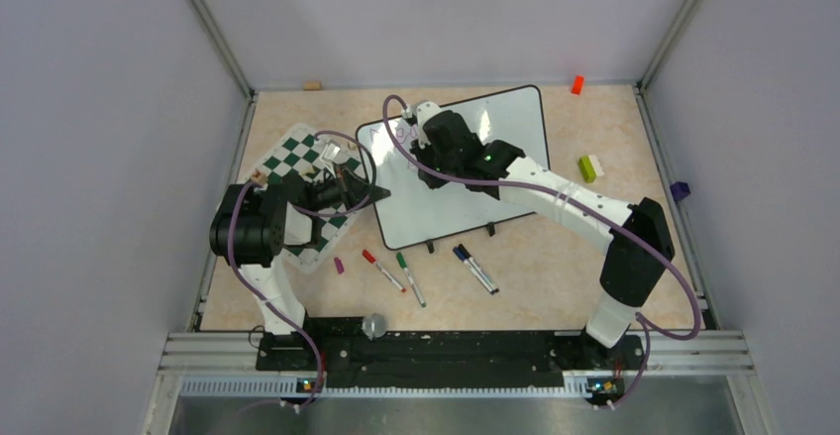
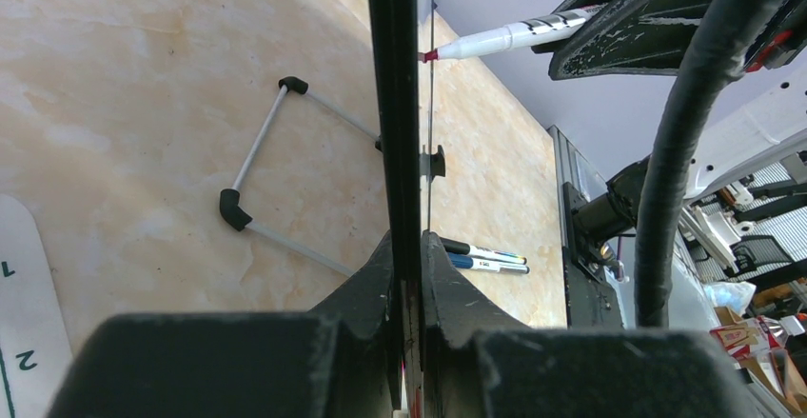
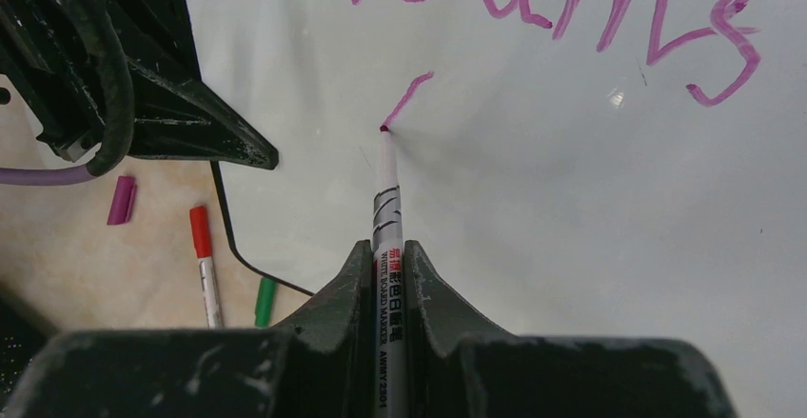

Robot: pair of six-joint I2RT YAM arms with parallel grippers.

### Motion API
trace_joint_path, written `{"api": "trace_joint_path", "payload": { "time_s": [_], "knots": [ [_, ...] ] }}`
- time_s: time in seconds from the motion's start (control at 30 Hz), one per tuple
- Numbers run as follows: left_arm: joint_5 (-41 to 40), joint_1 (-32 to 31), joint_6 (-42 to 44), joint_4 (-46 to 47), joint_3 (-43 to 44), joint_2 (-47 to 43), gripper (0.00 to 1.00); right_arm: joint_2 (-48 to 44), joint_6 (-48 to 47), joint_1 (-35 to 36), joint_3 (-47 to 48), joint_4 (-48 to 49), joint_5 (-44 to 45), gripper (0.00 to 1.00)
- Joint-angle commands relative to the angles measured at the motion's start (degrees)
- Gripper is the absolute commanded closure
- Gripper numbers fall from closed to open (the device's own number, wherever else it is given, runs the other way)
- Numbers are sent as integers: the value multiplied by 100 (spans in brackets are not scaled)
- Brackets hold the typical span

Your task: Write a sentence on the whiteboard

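The whiteboard [image 1: 515,123] stands tilted on its feet at mid-table. My left gripper [image 1: 371,195] is shut on its left edge; in the left wrist view the black frame [image 2: 395,104] runs edge-on between the fingers [image 2: 406,247]. My right gripper [image 1: 408,153] is over the board's upper left, shut on a white marker [image 3: 387,209]. The marker's purple-pink tip touches the whiteboard [image 3: 571,247] at the lower end of a short fresh stroke [image 3: 409,99]. Above it runs the sentence [image 3: 571,9], its first word ending in "eams". The marker [image 2: 514,32] also shows in the left wrist view.
A checkered chess mat [image 1: 297,158] lies under the left arm. In front of the board lie a purple cap [image 1: 339,266], a red marker [image 1: 381,269], a green marker [image 1: 409,278] and two dark-capped markers [image 1: 475,269]. Small blocks sit at the right [image 1: 590,167] and back [image 1: 577,84].
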Motion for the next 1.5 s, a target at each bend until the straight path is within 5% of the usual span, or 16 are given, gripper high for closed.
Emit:
{"api": "trace_joint_path", "payload": {
  "time_s": [0.0,0.87,1.47],
  "knots": [
    [526,-36,433,550,-88,-11,100,78,3,-30,276,0,386,100],
    [527,-36,448,555,-93,-14,100,319,-80,-263,824,-104,538,100],
    [523,-33,432,555,-84,0,100,17,90,-328,332,-246,648,100]
  ]
}}
